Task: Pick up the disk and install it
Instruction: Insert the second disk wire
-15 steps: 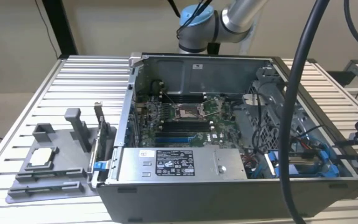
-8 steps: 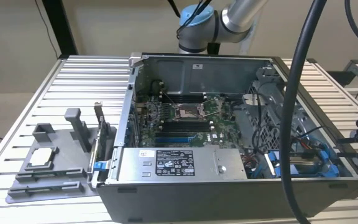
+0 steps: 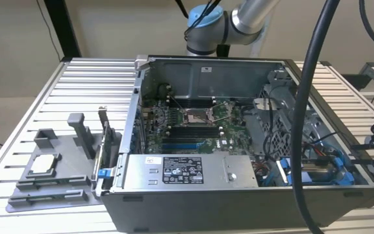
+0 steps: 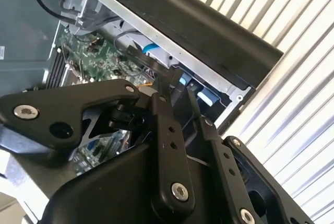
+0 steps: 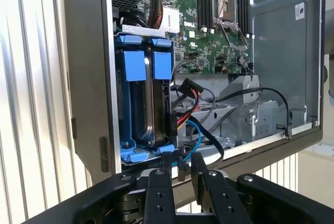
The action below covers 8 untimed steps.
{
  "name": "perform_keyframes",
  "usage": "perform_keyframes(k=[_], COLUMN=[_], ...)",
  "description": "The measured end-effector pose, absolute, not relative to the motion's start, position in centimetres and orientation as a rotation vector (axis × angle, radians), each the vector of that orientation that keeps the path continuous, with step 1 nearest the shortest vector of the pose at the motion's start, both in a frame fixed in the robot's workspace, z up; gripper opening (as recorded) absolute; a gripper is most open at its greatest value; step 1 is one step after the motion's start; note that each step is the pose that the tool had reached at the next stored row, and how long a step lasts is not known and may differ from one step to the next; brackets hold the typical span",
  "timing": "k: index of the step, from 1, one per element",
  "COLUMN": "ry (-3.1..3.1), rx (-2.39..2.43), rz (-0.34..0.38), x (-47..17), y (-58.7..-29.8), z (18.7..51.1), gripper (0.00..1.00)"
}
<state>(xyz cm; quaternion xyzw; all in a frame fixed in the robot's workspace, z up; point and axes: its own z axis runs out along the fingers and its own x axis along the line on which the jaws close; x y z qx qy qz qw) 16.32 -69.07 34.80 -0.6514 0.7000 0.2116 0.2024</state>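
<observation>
The exterior view is evenly and softly lit, and only faint shadows are cast on the ribbed desk (image 3: 57,97). A thick black cable (image 3: 307,117) close to the lens is rendered blurred. In the second wrist view, the desk slats (image 4: 292,109) are washed out by glare, while the end effector (image 4: 177,114) is left dark. In the first wrist view, the computer case (image 5: 83,78) is shadowed.
</observation>
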Motion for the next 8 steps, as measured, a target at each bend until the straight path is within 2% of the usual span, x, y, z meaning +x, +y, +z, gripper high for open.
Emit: perform_keyframes(k=[8], ry=[1.953], rx=[-1.818], rz=[0.589], x=[16.32], y=[-68.62], z=[34.45], gripper=[1.0])
